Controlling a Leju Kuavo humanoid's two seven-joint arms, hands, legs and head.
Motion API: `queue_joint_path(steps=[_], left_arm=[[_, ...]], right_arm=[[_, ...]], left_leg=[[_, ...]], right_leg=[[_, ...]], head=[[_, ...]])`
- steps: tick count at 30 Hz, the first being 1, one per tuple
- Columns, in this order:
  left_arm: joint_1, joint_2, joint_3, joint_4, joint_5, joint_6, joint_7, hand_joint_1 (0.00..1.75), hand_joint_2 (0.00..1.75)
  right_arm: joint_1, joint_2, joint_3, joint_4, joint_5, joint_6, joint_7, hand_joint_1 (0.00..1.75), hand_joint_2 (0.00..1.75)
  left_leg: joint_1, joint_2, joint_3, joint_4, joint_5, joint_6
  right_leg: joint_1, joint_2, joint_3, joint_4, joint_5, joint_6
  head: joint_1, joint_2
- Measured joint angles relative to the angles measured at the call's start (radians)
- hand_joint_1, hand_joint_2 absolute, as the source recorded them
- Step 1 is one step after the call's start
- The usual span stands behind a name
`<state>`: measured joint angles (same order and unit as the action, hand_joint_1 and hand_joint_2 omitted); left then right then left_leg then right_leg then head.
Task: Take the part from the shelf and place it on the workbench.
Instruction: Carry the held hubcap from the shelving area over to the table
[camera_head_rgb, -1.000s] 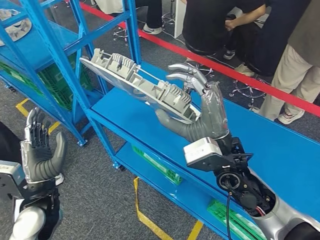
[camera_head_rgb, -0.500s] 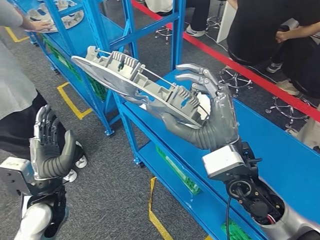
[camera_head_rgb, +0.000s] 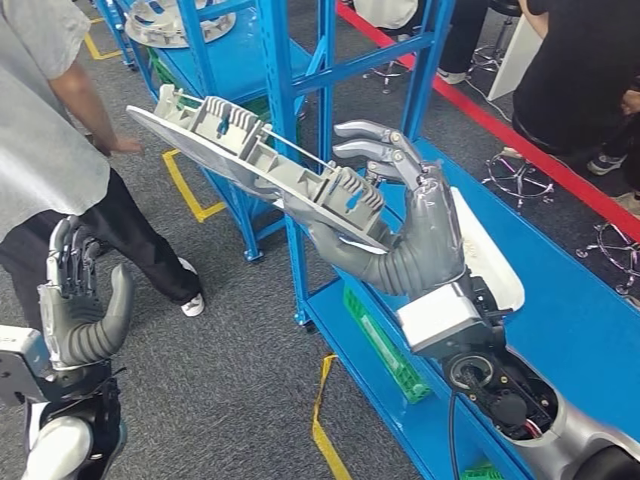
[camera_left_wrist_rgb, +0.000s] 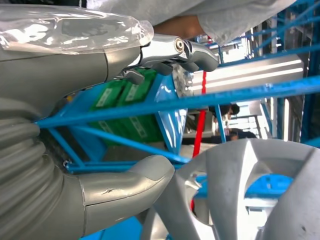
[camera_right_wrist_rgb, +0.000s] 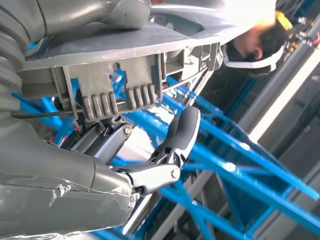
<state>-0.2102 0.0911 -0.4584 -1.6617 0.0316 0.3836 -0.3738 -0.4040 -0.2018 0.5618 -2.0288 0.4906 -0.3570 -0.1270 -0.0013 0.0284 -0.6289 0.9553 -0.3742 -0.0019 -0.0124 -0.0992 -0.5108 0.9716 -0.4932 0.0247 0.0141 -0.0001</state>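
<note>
Right robot hand (camera_head_rgb: 423, 235): gripping one end of the grey ribbed part (camera_head_rgb: 256, 165), thumb under it, fingers arched above; the right wrist view shows the thumb pressed to the flat face and the dark fingers (camera_right_wrist_rgb: 177, 137) curled at the ribbed side.
Left robot hand (camera_head_rgb: 79, 300): low at the robot's side, fingers pointing up, close together, holding nothing.
Part: in the air, tilted, reaching out long from the right robot hand, over the floor and in front of the blue upright (camera_head_rgb: 290, 120) of the shelf frame. It is off the shelf and not yet set down.
Stage: carrying, by the look of it; the placing is yet to come.
Risk one: the hold is at one end only, so the long free end could sag or twist out of the fingers on any quick swing.
Risk two: the free end sits near the blue upright and could clip it on a turn.
Risk three: a person (camera_head_rgb: 53, 130) stands just beyond the left robot hand, one arm stretched toward the rack; a wide sweep could reach that way.
Surface (camera_head_rgb: 573, 300): blue, to the right, with a white tray-like piece (camera_head_rgb: 490, 260) lying on it behind the right robot hand.
Room: grey floor, yellow tape (camera_head_rgb: 185, 185), a red line (camera_head_rgb: 528, 150), people on stools behind it.
</note>
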Motion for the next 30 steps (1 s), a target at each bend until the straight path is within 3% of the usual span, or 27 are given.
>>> queue_joint_path(steps=[1,3,5,6,7,8,10,12,14,15,17,18,19,21,22,23,25,27,30], left_arm=[[-0.001,-0.001,0.0,-0.001,0.0,0.0,0.0,0.0,1.75],[-0.003,-0.004,0.0,-0.004,-0.001,0.0,0.0,0.0,1.75],[-0.004,-0.007,0.0,-0.004,-0.002,0.0,0.0,0.0,1.75],[-0.003,-0.008,0.0,-0.004,-0.002,0.0,0.001,0.0,1.75],[-0.003,-0.008,0.0,-0.004,-0.002,0.001,0.002,0.0,1.75],[-0.003,-0.009,0.0,-0.004,-0.003,0.002,0.002,0.0,1.75],[-0.004,-0.011,0.0,-0.004,-0.003,0.004,0.003,0.0,1.75],[-0.005,-0.012,0.0,-0.004,-0.004,0.004,0.004,0.0,1.75],[-0.004,-0.012,0.0,-0.004,-0.006,0.007,0.004,0.0,1.75],[-0.004,-0.011,0.0,-0.004,-0.007,0.008,0.004,0.0,1.75],[-0.008,-0.011,0.0,-0.004,-0.009,0.009,0.003,0.0,1.75],[-0.009,-0.011,0.0,-0.004,-0.009,0.009,0.002,0.0,1.75],[-0.011,-0.011,0.0,-0.004,-0.01,0.008,0.002,0.0,1.75],[-0.01,-0.011,0.0,-0.004,-0.01,0.006,0.002,0.0,1.75],[-0.009,-0.011,0.0,-0.004,-0.01,0.005,0.002,0.0,1.75],[-0.009,-0.011,-0.001,-0.004,-0.01,0.005,0.002,0.0,1.75],[-0.011,-0.011,-0.001,-0.004,-0.01,0.004,0.002,0.0,1.75],[-0.015,-0.013,-0.001,-0.004,-0.01,0.003,0.0,0.0,1.75],[-0.018,-0.014,-0.001,-0.004,-0.011,0.002,-0.001,0.0,1.75]], right_arm=[[0.0,0.0,0.0,-0.001,-0.002,0.0,0.001,1.75,1.75],[0.001,0.0,0.0,-0.002,-0.004,0.0,0.001,1.75,1.75],[0.002,0.0,-0.001,-0.004,-0.005,0.0,0.002,1.75,1.75],[0.004,0.0,-0.001,-0.004,-0.005,0.001,0.003,1.75,1.75],[0.005,0.0,-0.001,-0.004,-0.005,0.001,0.004,1.75,1.75],[0.005,0.0,-0.001,-0.004,-0.005,0.001,0.004,1.75,1.75],[0.005,0.0,-0.002,-0.004,-0.005,0.001,0.004,1.75,1.75],[0.005,0.0,-0.002,-0.004,-0.005,0.002,0.003,1.75,1.75],[0.004,0.0,-0.002,-0.004,-0.005,0.003,0.001,1.75,1.75],[0.005,0.0,-0.002,-0.004,-0.005,0.004,0.001,1.75,1.75],[0.005,0.0,-0.002,-0.004,-0.005,0.004,-0.004,1.75,1.75],[0.005,0.0,-0.003,-0.004,-0.006,0.004,-0.006,1.75,1.75],[0.005,0.0,-0.003,-0.004,-0.007,0.004,-0.009,1.75,1.75],[0.006,0.0,-0.004,-0.004,-0.009,0.003,-0.011,1.75,1.75],[0.006,0.0,-0.004,-0.004,-0.009,0.003,-0.011,1.75,1.75],[0.006,0.0,-0.004,-0.004,-0.009,0.003,-0.011,1.75,1.75],[0.006,0.0,-0.004,-0.004,-0.009,0.003,-0.011,1.75,1.75],[0.005,0.0,-0.005,-0.004,-0.011,0.004,-0.011,1.75,1.75],[0.005,0.0,-0.006,-0.003,-0.018,0.004,-0.012,1.75,1.75]], left_leg=[[0.002,-0.01,0.005,-0.004,0.0,0.007],[0.004,-0.03,0.014,-0.007,-0.002,0.017],[0.003,-0.053,0.017,-0.006,-0.004,0.023],[0.002,-0.066,0.018,-0.006,-0.005,0.023],[0.001,-0.081,0.019,-0.004,-0.006,0.023],[0.001,-0.096,0.021,-0.003,-0.008,0.021],[0.001,-0.122,0.021,0.003,-0.011,0.016],[0.003,-0.144,0.012,0.008,-0.01,0.006],[0.007,-0.167,0.004,0.007,-0.004,-0.006],[0.007,-0.16,0.0,0.011,-0.006,-0.012],[0.004,-0.11,-0.028,0.067,-0.039,-0.02],[0.003,-0.076,-0.058,0.127,-0.069,-0.024],[0.005,-0.057,-0.094,0.198,-0.099,-0.028],[0.01,-0.043,-0.148,0.296,-0.125,-0.033],[0.012,-0.04,-0.147,0.292,-0.113,-0.035],[0.013,-0.034,-0.125,0.246,-0.085,-0.035],[0.009,0.003,-0.046,0.099,-0.025,-0.031],[0.002,0.03,0.0,0.011,-0.002,-0.019],[-0.002,0.006,0.006,-0.001,-0.004,-0.001]], right_leg=[[-0.003,0.018,-0.009,0.025,-0.018,0.003],[-0.006,0.071,-0.062,0.142,-0.075,0.005],[-0.005,0.093,-0.135,0.277,-0.118,0.005],[-0.005,0.096,-0.155,0.304,-0.114,0.005],[-0.005,0.098,-0.156,0.288,-0.089,0.003],[-0.006,0.104,-0.14,0.235,-0.048,0.001],[-0.011,0.147,-0.089,0.098,0.026,-0.004],[-0.013,0.182,-0.056,0.026,0.044,-0.007],[-0.011,0.169,-0.045,0.014,0.041,-0.011],[-0.011,0.157,-0.042,0.009,0.044,-0.016],[-0.014,0.13,-0.036,-0.001,0.049,-0.027],[-0.011,0.116,-0.034,-0.003,0.049,-0.031],[-0.009,0.102,-0.035,-0.004,0.049,-0.034],[-0.007,0.074,-0.035,-0.004,0.046,-0.035],[-0.007,0.061,-0.035,-0.004,0.045,-0.035],[-0.007,0.049,-0.033,-0.004,0.044,-0.034],[-0.004,0.029,-0.029,-0.004,0.038,-0.028],[0.001,0.013,-0.024,-0.003,0.032,-0.018],[0.0,-0.003,-0.016,-0.003,0.02,-0.002]], head=[[0.002,0.0],[0.013,0.0],[0.023,0.0],[0.025,0.0],[0.027,0.0],[0.03,0.0],[0.038,0.0],[0.039,0.0],[0.037,0.0],[0.036,0.0],[0.025,0.0],[0.018,0.0],[0.01,0.0],[0.002,0.0],[-0.002,0.0],[-0.005,0.0],[-0.01,0.0],[-0.009,0.0],[-0.004,0.0]])
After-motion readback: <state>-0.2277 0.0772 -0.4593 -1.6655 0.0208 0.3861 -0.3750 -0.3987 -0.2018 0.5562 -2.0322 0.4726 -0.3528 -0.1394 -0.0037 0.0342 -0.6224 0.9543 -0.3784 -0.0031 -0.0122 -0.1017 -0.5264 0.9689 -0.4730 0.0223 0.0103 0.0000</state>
